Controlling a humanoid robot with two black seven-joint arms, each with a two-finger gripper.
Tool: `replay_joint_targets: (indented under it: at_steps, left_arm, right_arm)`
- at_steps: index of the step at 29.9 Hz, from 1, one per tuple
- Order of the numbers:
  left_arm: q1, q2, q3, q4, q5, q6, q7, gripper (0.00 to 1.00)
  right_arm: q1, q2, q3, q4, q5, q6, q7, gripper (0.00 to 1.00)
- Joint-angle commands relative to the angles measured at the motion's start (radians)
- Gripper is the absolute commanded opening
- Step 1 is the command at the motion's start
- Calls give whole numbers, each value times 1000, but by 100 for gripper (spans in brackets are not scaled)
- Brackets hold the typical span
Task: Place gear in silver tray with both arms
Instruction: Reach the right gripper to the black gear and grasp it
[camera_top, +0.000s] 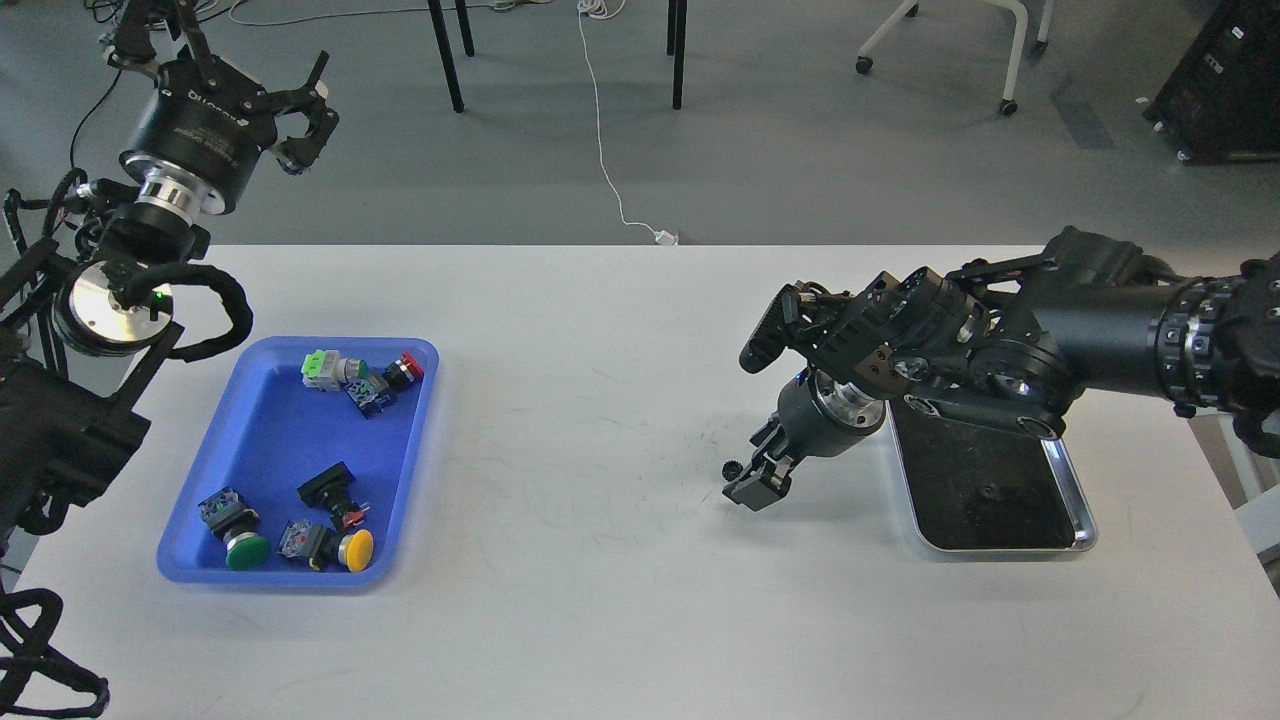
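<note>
A small black gear (731, 468) lies on the white table, left of the silver tray (1086, 522). My right gripper (755, 487) is lowered to the table and its fingertips are right against the gear, on its right side. The fingers are dark and overlap, so I cannot tell their gap or whether they hold the gear. My right arm partly covers the tray's far left corner. Another small dark gear (988, 492) lies inside the tray. My left gripper (235, 55) is open and empty, raised high beyond the table's far left corner.
A blue plastic tray (262, 450) at the left holds several push-button switches, among them a green one (246, 550) and a yellow one (358, 548). Chair and table legs stand on the floor beyond the table's far edge.
</note>
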Motion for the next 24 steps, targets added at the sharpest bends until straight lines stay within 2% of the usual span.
replay_joint_targets:
  at_steps: [1,10,21,24]
  left_arm:
    - [0,-1,9,0,2,-2,0,98]
    - [0,12,18,1,10,-2,3,98]
    - [-1,22,16,0,11,-2,1,98]
    - [0,27,16,0,11,-2,1,98]
  right_arm:
    - [-34,46,-1,-50,0,-37,0,69]
    - [-51,89,-3,-76,0,-54,0,62]
    - [-49,81,-36,-71,-3,-52,0,61]
    - [-49,80,-40,-70,-5,-52,0,58]
